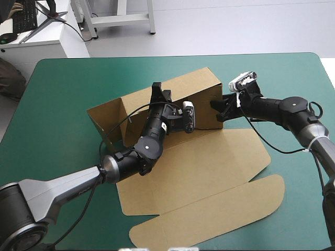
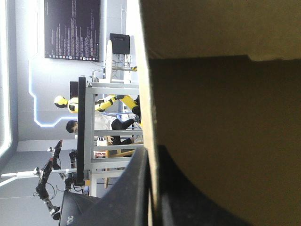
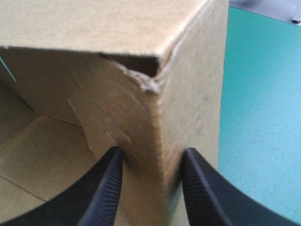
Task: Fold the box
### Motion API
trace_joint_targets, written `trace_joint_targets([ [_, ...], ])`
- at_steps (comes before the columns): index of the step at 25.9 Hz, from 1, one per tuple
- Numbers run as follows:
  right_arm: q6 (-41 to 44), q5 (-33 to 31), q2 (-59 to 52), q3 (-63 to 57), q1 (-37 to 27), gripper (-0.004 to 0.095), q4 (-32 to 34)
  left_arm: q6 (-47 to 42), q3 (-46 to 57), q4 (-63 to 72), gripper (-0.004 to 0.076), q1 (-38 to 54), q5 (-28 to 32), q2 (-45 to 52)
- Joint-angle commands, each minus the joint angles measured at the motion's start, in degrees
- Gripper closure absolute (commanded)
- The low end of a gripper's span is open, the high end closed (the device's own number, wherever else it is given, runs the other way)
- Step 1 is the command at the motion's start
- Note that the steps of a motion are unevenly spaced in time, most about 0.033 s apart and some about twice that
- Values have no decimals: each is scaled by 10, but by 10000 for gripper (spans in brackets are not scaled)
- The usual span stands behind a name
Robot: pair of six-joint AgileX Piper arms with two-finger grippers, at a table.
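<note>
The brown box lies mid-table with its back and side walls raised and its lid flat toward the near edge. My left gripper reaches into the tray from the near left and is shut on the top edge of the back wall. In the left wrist view that board runs edge-on between the black fingers. My right gripper is at the box's right end. Its fingers pinch the thick corner of the right side wall, one inside the tray and one outside.
The teal-green cover is bare around the box on the left, right and far sides. The flat lid and its rounded flap reach close to the near edge. Bare cover lies just outside the box's right wall.
</note>
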State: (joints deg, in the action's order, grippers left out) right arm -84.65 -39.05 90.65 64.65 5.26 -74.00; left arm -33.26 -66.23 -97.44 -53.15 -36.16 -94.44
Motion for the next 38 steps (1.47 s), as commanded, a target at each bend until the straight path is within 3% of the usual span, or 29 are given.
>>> trace_joint_targets([
  [1, -48, -51, -24, 19, 5, 538, -69, -8, -19, -56, 734, -10, 27, 25],
  [8, -71, -68, 4, 19, 5, 599, -69, -8, -19, -56, 734, -10, 27, 25],
  [11, -68, -84, 23, 19, 5, 702, -70, -8, -19, -56, 734, -10, 27, 25],
  [14, -71, -82, 31, 19, 9, 919, -70, -8, -19, -56, 734, -10, 27, 25],
  [29, -59, -56, 25, 19, 9, 913, -69, -8, -19, -58, 731, -10, 27, 25],
  [31, -48, -42, 25, 19, 9, 913, -59, -8, -19, -58, 688, -10, 27, 25],
  [35, -18, -21, 25, 19, 9, 913, -26, -8, -19, -58, 447, -10, 66, 25],
  [38, -1, -3, 25, 19, 9, 913, -23, -19, -19, -58, 437, -11, 110, 26],
])
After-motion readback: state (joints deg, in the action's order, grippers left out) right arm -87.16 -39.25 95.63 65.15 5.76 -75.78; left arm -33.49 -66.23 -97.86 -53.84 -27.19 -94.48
